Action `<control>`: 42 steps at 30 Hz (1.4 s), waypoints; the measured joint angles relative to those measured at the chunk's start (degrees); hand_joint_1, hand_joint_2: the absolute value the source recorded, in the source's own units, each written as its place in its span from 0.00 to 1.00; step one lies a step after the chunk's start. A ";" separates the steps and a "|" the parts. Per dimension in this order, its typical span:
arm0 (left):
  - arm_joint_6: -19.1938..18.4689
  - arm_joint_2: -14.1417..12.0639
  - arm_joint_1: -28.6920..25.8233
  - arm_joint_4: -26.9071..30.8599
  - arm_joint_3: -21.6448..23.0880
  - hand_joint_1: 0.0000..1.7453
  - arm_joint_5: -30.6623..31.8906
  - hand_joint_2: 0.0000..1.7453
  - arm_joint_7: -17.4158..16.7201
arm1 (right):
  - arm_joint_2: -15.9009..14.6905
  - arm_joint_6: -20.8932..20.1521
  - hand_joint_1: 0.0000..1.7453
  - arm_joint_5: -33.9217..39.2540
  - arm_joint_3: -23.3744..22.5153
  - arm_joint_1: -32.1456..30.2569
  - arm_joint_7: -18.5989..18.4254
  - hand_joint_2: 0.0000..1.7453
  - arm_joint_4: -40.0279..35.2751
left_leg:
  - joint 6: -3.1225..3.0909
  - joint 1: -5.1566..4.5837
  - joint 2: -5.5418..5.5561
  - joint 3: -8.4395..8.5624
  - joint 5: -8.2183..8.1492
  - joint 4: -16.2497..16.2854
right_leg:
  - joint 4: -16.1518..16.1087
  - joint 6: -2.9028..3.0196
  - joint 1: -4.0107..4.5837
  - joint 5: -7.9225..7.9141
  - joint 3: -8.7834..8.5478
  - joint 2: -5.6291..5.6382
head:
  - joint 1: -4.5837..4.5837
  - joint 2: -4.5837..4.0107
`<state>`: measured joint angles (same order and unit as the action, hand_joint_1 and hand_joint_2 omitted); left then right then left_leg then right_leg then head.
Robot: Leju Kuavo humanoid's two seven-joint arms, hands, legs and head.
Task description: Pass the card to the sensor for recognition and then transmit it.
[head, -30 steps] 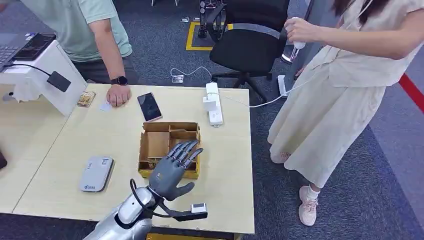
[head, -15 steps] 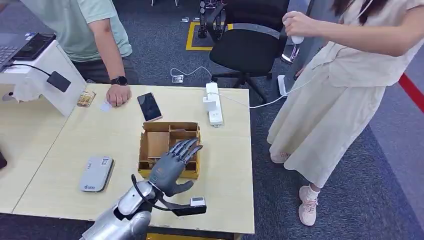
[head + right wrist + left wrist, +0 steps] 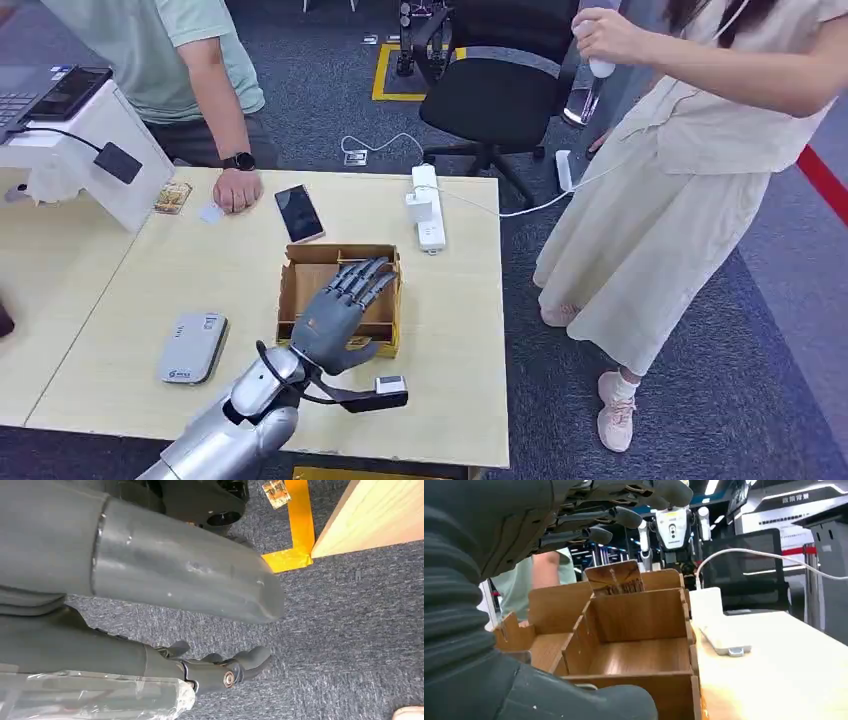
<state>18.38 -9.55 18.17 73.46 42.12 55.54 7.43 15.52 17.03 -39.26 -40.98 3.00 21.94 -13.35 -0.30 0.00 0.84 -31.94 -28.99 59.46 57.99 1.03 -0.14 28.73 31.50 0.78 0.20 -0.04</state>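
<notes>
A brown cardboard box [image 3: 298,290] with compartments stands in the middle of the table. A patterned card [image 3: 616,580] stands upright against its far wall. My left hand [image 3: 335,312] hovers over the box's near compartments, fingers [image 3: 624,516] spread and holding nothing. A grey card sensor [image 3: 192,347] lies flat on the table to the left of the box. My right hand [image 3: 165,580] hangs beside the table over the carpet, fingers [image 3: 222,669] loosely bent with nothing in them.
A person rests a hand [image 3: 237,188] at the table's far edge, beside a small white card [image 3: 210,212], a patterned card [image 3: 172,197] and a black phone [image 3: 298,212]. A white power strip [image 3: 428,207] lies far right. Another person [image 3: 690,150] stands right of the table.
My left hand has moved forward and slightly left, from the box's near edge to above its compartments. The person on the right has raised their hand.
</notes>
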 joint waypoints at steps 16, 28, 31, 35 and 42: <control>3.04 -2.29 0.48 1.51 -0.85 0.00 5.64 1.00 -0.85 | -0.02 -0.02 0.00 0.00 0.15 0.01 0.07 0.00 0.02 | 0.00 0.00 0.00 -0.01 0.00 0.00 | 0.01 0.00 0.00 0.00 0.00 0.00 | 0.00 -0.02; 3.06 -6.73 -1.76 1.66 -0.87 0.00 8.35 1.00 -0.87 | -0.35 0.07 0.00 0.46 0.15 0.00 0.07 0.00 0.00 | 0.00 0.01 -0.01 0.00 0.00 -0.02 | 0.01 0.00 0.00 0.00 0.00 0.01 | 0.00 -0.02; 3.06 -7.56 -2.35 1.99 -0.96 0.00 8.35 1.00 -0.89 | -0.39 0.07 0.00 0.52 0.15 0.00 0.09 0.00 0.00 | 0.00 0.00 0.00 -0.01 0.00 -0.02 | 0.01 0.00 0.00 0.00 0.00 0.00 | 0.00 -0.02; 3.23 -8.18 -3.21 2.89 -1.60 0.00 8.37 1.00 -0.96 | -0.44 0.13 0.00 0.55 0.15 0.00 0.39 0.00 -0.04 | 0.00 0.00 -0.01 -0.01 0.00 -0.02 | 0.01 0.00 0.00 0.00 0.00 0.01 | 0.00 -0.02; 3.61 -8.50 -3.45 3.45 -2.45 0.00 10.08 1.00 -1.97 | -0.66 0.13 0.00 0.52 0.15 0.03 0.55 0.00 -0.11 | 0.00 0.00 0.00 0.01 0.00 -0.01 | 0.01 0.00 0.00 0.00 0.00 0.00 | 0.02 -0.02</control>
<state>21.99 -18.05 14.72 76.91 39.67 65.62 5.46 14.86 17.16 -38.73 -40.83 3.03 22.49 -13.46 -0.30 0.00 0.84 -31.94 -28.98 59.45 58.00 1.03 -0.14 28.73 31.50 0.78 0.22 -0.07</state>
